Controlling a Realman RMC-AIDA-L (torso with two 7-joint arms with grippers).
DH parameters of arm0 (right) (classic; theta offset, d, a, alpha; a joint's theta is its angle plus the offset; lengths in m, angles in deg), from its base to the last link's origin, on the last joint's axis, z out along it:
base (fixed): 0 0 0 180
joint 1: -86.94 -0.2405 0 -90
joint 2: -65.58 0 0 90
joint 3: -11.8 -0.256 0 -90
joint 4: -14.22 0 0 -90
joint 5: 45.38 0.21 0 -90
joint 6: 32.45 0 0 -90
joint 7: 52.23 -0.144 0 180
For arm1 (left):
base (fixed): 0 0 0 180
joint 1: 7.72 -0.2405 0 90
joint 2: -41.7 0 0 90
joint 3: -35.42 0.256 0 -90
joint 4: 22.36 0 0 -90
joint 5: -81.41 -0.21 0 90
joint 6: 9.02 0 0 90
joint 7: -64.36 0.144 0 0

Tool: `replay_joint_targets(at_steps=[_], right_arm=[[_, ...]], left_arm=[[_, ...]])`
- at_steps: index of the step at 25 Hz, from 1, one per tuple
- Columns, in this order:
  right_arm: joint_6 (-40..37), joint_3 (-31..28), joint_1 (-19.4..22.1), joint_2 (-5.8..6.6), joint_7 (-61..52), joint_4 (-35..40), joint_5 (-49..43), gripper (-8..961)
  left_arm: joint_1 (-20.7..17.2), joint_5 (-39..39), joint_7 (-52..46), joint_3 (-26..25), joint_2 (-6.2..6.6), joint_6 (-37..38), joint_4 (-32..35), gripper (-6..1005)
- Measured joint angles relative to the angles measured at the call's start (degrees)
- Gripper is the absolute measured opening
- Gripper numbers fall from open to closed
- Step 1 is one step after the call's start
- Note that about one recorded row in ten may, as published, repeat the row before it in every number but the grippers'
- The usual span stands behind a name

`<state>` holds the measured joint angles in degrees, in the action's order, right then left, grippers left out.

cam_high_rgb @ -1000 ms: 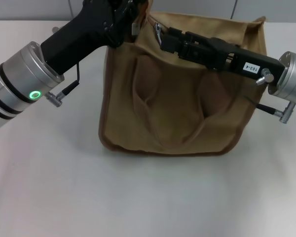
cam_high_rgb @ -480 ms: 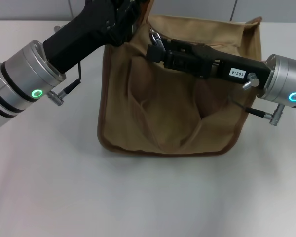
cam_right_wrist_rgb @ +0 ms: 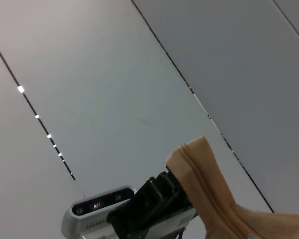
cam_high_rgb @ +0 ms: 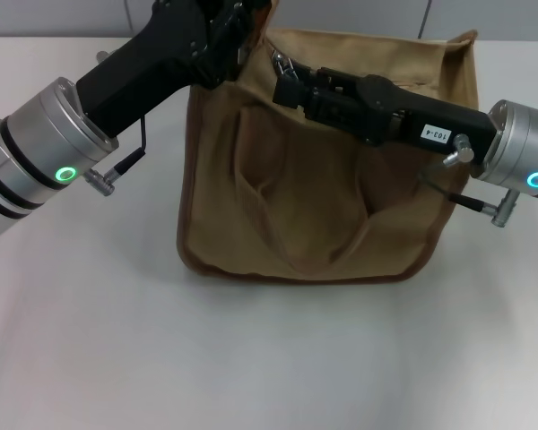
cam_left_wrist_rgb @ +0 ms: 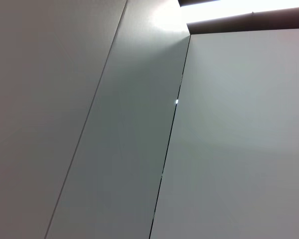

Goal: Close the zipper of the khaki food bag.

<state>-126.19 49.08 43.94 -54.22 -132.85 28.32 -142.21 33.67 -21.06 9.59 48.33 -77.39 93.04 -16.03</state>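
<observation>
The khaki food bag (cam_high_rgb: 314,197) stands upright in the middle of the white table, its handles hanging down its front. My left gripper (cam_high_rgb: 242,40) is at the bag's top left corner, shut on the fabric end there. My right gripper (cam_high_rgb: 285,82) reaches across the bag's top edge, closing on the silver zipper pull tab (cam_high_rgb: 281,62) near the left end. The right wrist view shows the bag's corner (cam_right_wrist_rgb: 249,219) with the zipper track (cam_right_wrist_rgb: 202,179) running up it, and the left gripper (cam_right_wrist_rgb: 154,204) clamped beside it. The left wrist view shows only wall panels.
The white table (cam_high_rgb: 251,358) spreads out in front of and beside the bag. Both arms cross above the bag's top, the left arm (cam_high_rgb: 54,143) from the left and the right arm (cam_high_rgb: 511,152) from the right. A grey panelled wall (cam_left_wrist_rgb: 139,124) is behind.
My right gripper has moved slightly along the bag's top and is now closing on the silver pull tab near the left end. The bag's top right corner shifted slightly. The left gripper stayed put.
</observation>
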Motion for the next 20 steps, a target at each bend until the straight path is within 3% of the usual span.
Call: replay_joint_targets(at_steps=[12,20], right_arm=[[2.92,1.43,-1.03,0.01,0.6,-0.36,0.19,156],[2.81,1.0,-0.41,-0.01,0.94,-0.53,0.22,48]], left_arm=[[-0.2,-0.03,0.02,0.01,0.0,0.98,-0.26,67],[-0.27,-0.03,0.01,0.0,0.0,1.04,-0.26,68]])
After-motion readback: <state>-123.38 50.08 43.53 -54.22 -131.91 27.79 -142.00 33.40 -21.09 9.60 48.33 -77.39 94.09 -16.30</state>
